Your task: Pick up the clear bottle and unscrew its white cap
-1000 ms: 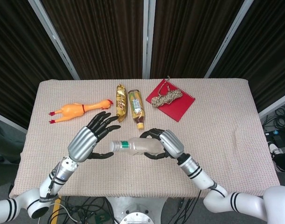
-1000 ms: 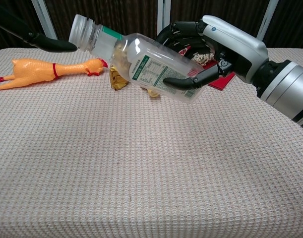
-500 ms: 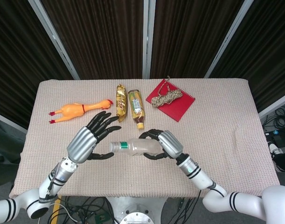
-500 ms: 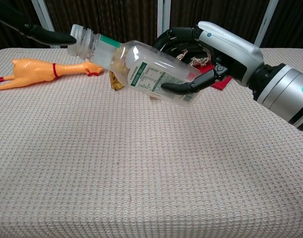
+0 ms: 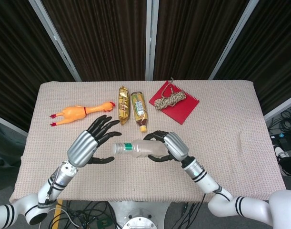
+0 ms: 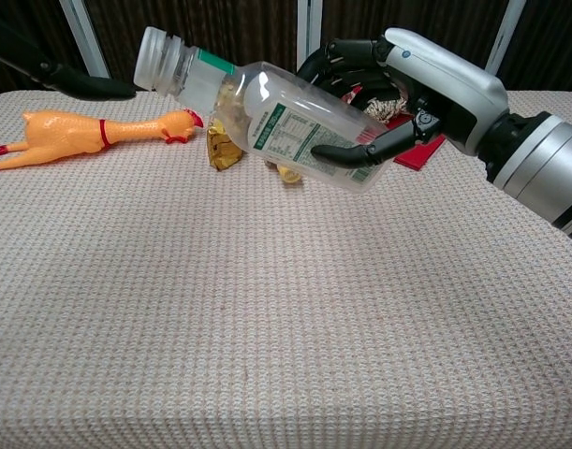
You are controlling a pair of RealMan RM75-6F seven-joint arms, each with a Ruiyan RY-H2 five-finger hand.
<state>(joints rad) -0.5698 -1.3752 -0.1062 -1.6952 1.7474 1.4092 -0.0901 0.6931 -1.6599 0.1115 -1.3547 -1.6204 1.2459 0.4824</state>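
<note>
My right hand [image 5: 173, 146] grips the body of the clear bottle [image 5: 141, 149] and holds it above the table, lying nearly level. Its white cap [image 5: 115, 149] points toward my left hand [image 5: 87, 144]. That hand is open, fingers spread, with the cap in the gap between thumb and fingers but not touched. In the chest view the bottle [image 6: 286, 126] tilts with its cap [image 6: 155, 58] up at the left, my right hand [image 6: 426, 84] is wrapped around its base, and only one dark fingertip [image 6: 91, 87] of the left hand shows beside the cap.
An orange rubber chicken [image 5: 78, 112] lies at the back left of the cloth-covered table [image 5: 240, 143]. A gold snack packet [image 5: 123, 105] and a small tea bottle [image 5: 139, 110] lie behind the held bottle. A red notebook [image 5: 183, 109] with a coil of rope [image 5: 170, 99] sits at the back right.
My right hand dipped toward the left hand, then came back up and right with the bottle. The left hand has drawn a little leftward, off the cap.
</note>
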